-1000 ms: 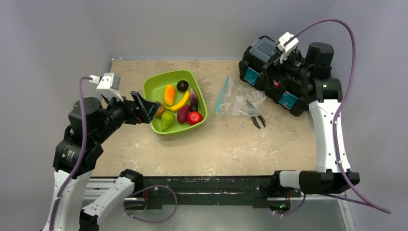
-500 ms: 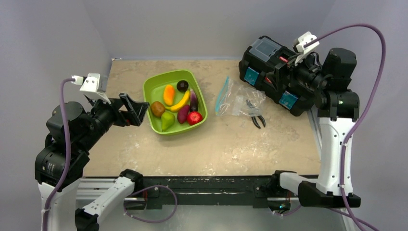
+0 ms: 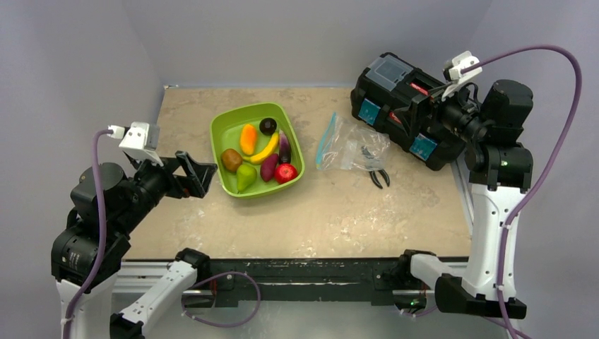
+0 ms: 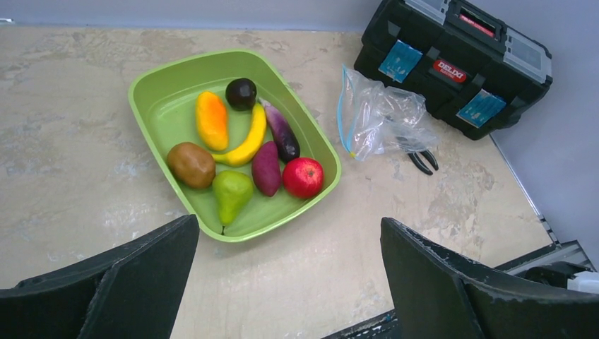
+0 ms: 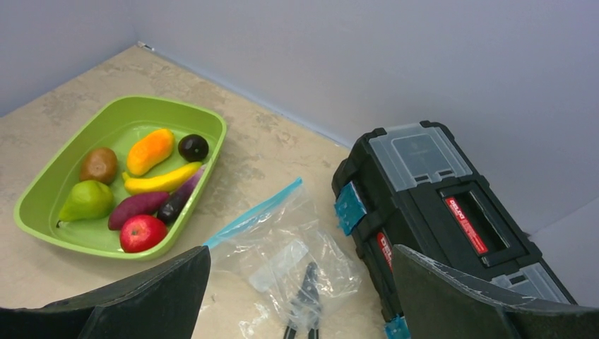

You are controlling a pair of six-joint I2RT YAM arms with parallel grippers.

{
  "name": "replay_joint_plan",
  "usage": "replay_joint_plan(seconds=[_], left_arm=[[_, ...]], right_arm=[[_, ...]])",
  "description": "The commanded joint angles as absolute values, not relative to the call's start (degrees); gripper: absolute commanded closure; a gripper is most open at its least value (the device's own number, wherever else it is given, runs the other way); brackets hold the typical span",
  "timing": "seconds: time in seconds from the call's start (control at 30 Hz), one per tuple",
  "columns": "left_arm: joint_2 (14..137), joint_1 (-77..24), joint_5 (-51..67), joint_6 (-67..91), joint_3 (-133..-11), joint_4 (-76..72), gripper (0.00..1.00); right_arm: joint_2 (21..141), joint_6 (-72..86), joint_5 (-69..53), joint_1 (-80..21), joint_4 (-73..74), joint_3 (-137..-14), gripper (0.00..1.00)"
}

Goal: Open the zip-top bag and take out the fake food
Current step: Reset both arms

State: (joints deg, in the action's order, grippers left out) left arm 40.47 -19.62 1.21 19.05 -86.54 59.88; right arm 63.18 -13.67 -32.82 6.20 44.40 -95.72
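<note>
Top view: the fake food (image 3: 265,155) is all sitting in the green tray (image 3: 220,127). The zip-top bag (image 3: 346,145) lies flat on the worktop (image 3: 318,212) between the tray and the black toolbox (image 3: 395,92). So the emptying looks done to me. The right arm hangs right by the toolbox and could bump it on a careless swing.

Left wrist view: the left claw (image 4: 289,221) is spread wide, holding nothing, and hangs near the tray's front edge. Drop from there and it could clip the rim and tip the fruit out. The toolbox's red label reads "DELXI"; the smaller print under it is too tiny to read.

Right wrist view: the right claw (image 5: 300,248) is wide open too and empty, above the toolbox. The pliers (image 5: 305,282) are tangled up with the bag, though I can't tell if they're inside or underneath. Grab that thin, crinkly plastic and they'd probably drag along.
</note>
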Motion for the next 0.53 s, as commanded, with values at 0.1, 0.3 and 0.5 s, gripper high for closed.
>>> replay_joint_plan(seconds=[0.1, 0.3, 0.5], left_arm=[[39.40, -19.33, 0.45, 20.03, -85.62, 59.86, 0.00], [39.04, -19.27, 0.26, 19.80, -84.20, 57.95, 0.00], [40.83, -19.34, 1.81, 19.51, -84.23, 55.84, 0.00]], right_arm=[[64.47, -12.30, -39.17, 8.06, 43.22, -96.29, 0.01], [65.82, -12.53, -44.71, 10.97, 43.86, -97.87, 0.01], [65.14, -11.45, -45.76, 12.35, 43.20, -95.90, 0.01]])
